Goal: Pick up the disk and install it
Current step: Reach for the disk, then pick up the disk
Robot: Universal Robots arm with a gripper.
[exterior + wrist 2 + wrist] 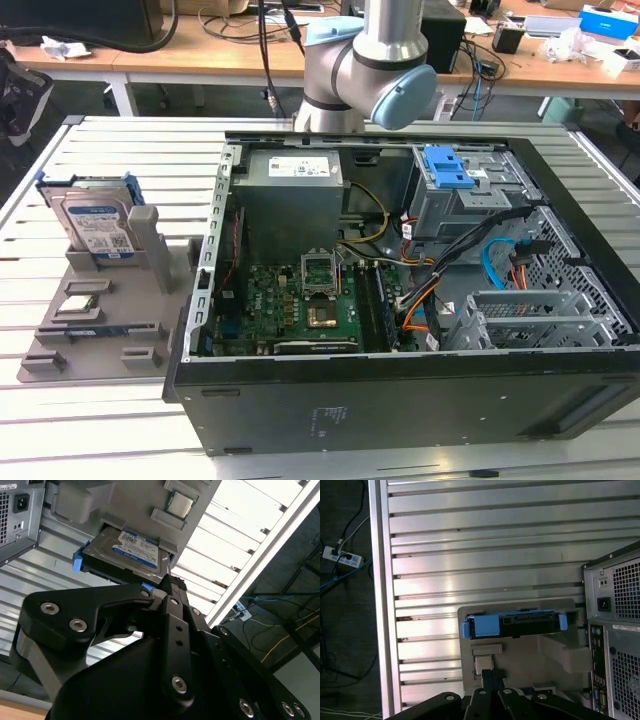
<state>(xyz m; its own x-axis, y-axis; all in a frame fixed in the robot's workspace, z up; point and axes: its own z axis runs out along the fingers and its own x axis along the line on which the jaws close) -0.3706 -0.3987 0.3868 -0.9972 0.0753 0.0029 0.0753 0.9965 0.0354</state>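
Pick-up step, judged not begun: the disk (pixel 95 228) stands in a grey holder (pixel 150 240) on the bench (pixel 40 160) at the exterior view's left, and the end effector (pixel 170 584), pressed together and empty, hangs apart from it, so a grasp calls for spreading it across the blue frame.

The disk (pixel 97 226) is a flat silver box. It has a white and blue sticker on its face and a bright blue frame around its edges. It stands on its edge, leaning back, in a grey holder (pixel 155 238). That is on the exterior view's left, beside the open computer case (pixel 400 400).
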